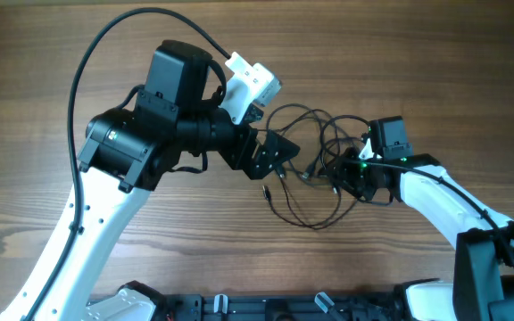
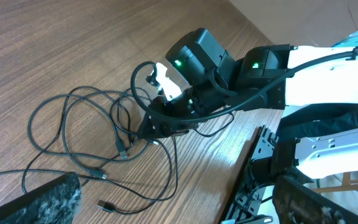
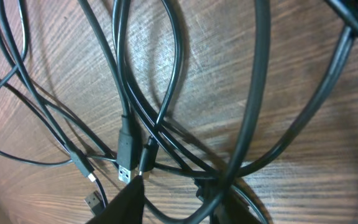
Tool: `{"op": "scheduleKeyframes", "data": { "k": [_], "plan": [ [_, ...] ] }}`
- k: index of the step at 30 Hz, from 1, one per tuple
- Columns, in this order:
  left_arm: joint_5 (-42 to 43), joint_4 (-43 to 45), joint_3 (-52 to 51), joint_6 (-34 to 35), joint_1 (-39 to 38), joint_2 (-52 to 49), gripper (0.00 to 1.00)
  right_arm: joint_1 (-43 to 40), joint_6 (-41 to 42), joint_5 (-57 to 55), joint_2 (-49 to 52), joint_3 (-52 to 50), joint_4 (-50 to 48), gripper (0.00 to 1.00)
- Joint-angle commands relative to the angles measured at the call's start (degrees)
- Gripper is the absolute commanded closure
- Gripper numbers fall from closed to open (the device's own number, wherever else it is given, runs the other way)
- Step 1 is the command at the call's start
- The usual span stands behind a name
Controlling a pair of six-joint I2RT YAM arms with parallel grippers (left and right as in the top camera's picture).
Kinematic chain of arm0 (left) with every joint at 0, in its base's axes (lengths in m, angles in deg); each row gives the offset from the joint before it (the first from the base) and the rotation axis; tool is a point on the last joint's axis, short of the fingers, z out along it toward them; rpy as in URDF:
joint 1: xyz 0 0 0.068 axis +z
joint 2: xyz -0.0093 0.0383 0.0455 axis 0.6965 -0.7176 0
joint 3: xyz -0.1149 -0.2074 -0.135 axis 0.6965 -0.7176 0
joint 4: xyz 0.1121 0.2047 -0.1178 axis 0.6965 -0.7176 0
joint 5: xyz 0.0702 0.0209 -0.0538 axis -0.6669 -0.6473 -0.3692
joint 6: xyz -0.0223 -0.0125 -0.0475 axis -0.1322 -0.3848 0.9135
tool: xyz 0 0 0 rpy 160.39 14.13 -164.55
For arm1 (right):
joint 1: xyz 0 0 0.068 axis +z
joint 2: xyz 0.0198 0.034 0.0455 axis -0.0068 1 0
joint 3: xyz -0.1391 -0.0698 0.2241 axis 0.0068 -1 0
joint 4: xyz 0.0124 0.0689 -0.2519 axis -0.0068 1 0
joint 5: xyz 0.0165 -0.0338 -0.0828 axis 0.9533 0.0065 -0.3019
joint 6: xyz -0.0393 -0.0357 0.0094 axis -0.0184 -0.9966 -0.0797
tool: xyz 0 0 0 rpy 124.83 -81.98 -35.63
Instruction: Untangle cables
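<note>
At mid-worktop (image 1: 400,53) we are straddling several cables (image 3: 255,93) with the right gripper (image 1: 342,181), possibly unclamped, we cannot tell; left gripper (image 1: 275,159) gaping; pulling risks tightening knots.

The left arm stretches inward with the left claw (image 1: 270,159) spread wide. The right arm bends inward, the right claw (image 1: 342,178) tipped downward, jaws partway apart, grip unclear.

The cables (image 1: 315,174) are thin black wires lying in a loose tangle of overlapping loops, flat on the wooden worktop (image 1: 61,53). Several strands cross and bunch near the middle, while wider loops spread outward. A USB plug (image 3: 125,158) with a silver tip lies just beside a slimmer plug (image 3: 146,158); smaller plugs lie near them.
</note>
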State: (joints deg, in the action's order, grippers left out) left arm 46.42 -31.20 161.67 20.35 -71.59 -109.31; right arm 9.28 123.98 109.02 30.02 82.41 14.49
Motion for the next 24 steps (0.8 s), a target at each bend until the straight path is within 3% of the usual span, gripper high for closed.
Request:
{"op": "scheduleKeyframes", "data": {
  "k": [1,12,24],
  "plan": [
    [-0.59,-0.02,0.70,-1.09,-0.15,-0.22,0.00,0.13,0.15,-0.46,0.96,-0.33,-1.33,0.69],
    [-0.59,-0.04,0.70,-1.09,-0.15,-0.22,0.00,0.13,2.12,-1.18,0.96,-0.37,-6.88,0.76],
    [-0.59,-0.04,0.70,-1.09,-0.15,-0.22,0.00,0.13,2.99,-0.09,0.96,-0.37,-9.44,0.76]
  ]
}}
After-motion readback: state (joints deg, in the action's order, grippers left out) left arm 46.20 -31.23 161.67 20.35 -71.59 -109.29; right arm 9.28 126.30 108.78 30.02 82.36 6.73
